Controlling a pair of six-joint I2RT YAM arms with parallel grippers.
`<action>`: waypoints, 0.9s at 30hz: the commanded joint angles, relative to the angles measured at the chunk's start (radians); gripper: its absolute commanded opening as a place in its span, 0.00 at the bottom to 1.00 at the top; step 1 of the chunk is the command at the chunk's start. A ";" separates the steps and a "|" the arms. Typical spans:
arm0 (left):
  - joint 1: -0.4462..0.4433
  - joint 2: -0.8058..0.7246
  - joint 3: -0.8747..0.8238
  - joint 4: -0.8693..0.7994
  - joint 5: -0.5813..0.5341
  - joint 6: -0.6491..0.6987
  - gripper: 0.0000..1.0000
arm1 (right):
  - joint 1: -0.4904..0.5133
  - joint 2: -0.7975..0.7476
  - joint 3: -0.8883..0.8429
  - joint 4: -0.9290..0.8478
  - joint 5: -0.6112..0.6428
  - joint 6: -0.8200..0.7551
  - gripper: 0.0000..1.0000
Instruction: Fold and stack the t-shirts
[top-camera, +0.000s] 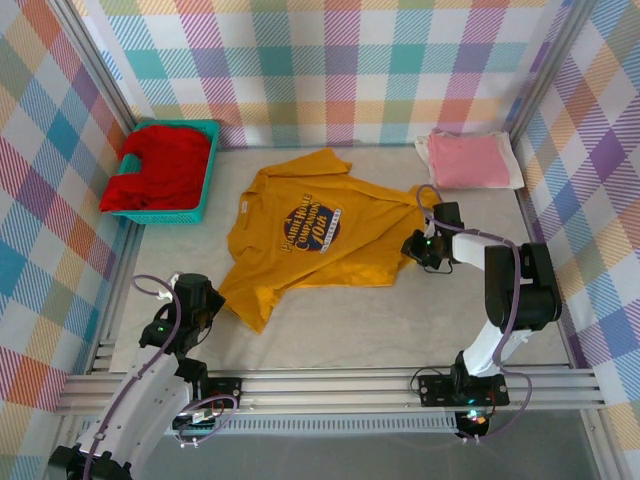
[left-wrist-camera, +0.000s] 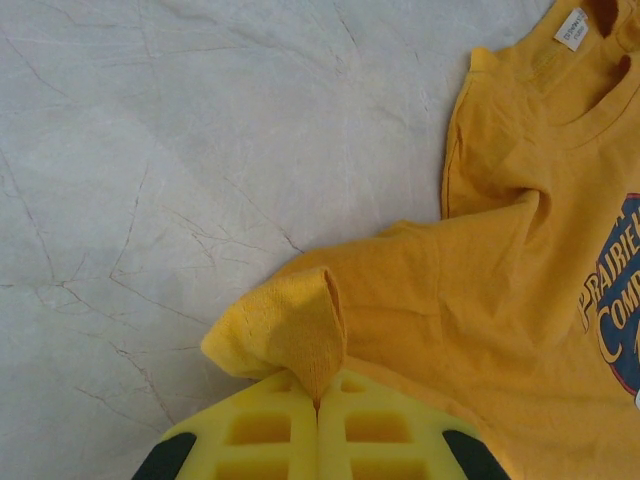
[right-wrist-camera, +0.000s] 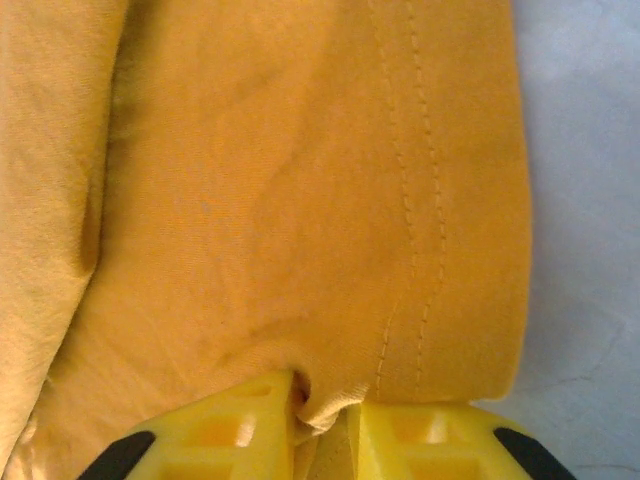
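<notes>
Spreading step, I judge: the mustard-yellow cloth t-shirt (top-camera: 300, 235) with dark round print lies crumpled mid-table; left gripper (left-wrist-camera: 318, 398) pinches its near-left sleeve, right gripper (right-wrist-camera: 325, 405) nips its right hem. Next: pull apart evenly, flattening

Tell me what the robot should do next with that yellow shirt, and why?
Probably lift both pinched edges slightly: the left fingers grip a sleeve of the mustard-yellow cloth t-shirt, the right fingers a hemmed edge, and it lies unfolded.
</notes>
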 joint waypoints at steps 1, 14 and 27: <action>0.014 -0.031 0.003 -0.006 -0.008 -0.003 0.00 | -0.017 -0.038 -0.002 -0.080 0.081 -0.005 0.25; 0.014 -0.108 -0.025 -0.039 -0.035 -0.022 0.00 | -0.183 -0.200 -0.020 -0.233 0.118 -0.058 0.30; 0.014 -0.052 -0.030 0.015 -0.013 -0.016 0.00 | -0.022 -0.151 -0.066 -0.124 -0.066 0.020 0.30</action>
